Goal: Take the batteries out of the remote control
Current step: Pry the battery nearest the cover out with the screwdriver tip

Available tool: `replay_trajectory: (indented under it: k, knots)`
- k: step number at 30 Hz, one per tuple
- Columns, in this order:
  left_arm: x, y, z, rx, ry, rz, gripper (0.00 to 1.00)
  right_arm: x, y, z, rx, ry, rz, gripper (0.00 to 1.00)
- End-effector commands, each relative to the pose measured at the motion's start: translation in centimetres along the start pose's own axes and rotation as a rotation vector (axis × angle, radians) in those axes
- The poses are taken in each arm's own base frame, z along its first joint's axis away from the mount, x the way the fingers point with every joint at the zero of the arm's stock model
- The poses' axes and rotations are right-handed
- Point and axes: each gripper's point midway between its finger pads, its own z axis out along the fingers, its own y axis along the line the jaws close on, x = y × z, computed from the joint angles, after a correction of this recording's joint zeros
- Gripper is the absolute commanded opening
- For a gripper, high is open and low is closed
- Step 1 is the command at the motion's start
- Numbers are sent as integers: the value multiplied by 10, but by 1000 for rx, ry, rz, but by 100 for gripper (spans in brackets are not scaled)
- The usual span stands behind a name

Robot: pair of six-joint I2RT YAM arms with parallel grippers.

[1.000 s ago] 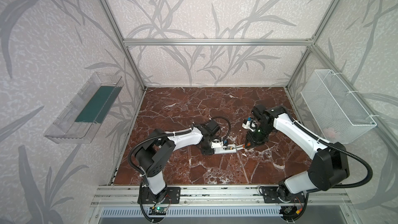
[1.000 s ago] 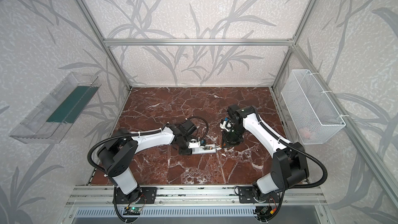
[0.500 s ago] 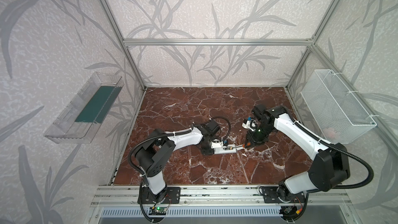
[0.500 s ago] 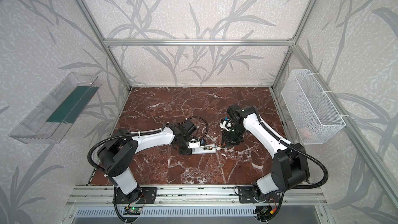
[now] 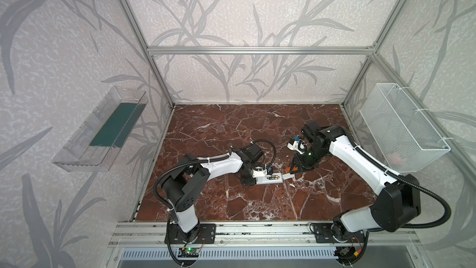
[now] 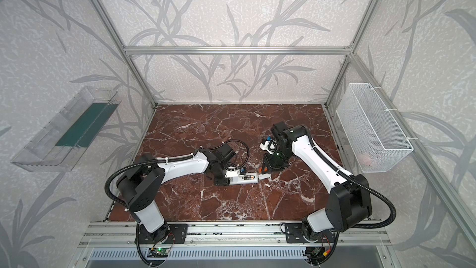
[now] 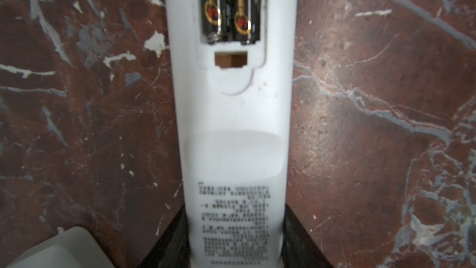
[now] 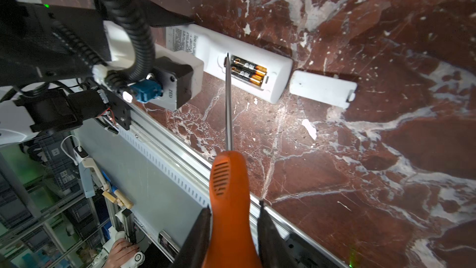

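The right gripper has risen slightly in the last second; the left arm stands as before.
The left gripper (image 7: 235, 241) clamps the white remote (image 5: 268, 179) lying back-up on the bench (image 5: 257, 130), nearer its front edge; two batteries (image 7: 240, 14) sit side by side in its open bay. The right gripper (image 8: 233, 217) grips an orange screwdriver (image 8: 228, 176), tip at the bay's end, contact unclear. The cover (image 8: 323, 91) lies just beside the remote.
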Motion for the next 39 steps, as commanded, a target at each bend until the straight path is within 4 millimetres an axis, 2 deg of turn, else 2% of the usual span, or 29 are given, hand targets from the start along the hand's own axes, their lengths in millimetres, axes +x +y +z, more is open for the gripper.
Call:
replay_trajectory:
  k: [1,20,28,39]
  knots:
    - [23,-21,14,81,100,31,28,6,-11,-6,82,12,3,0]
    - [23,-20,15,80,109,30,27,21,-19,9,75,62,32,0]
    - [24,-21,15,80,109,28,27,22,-24,21,65,88,41,0]
    - [24,-21,15,81,111,28,27,25,-15,22,11,83,48,0]
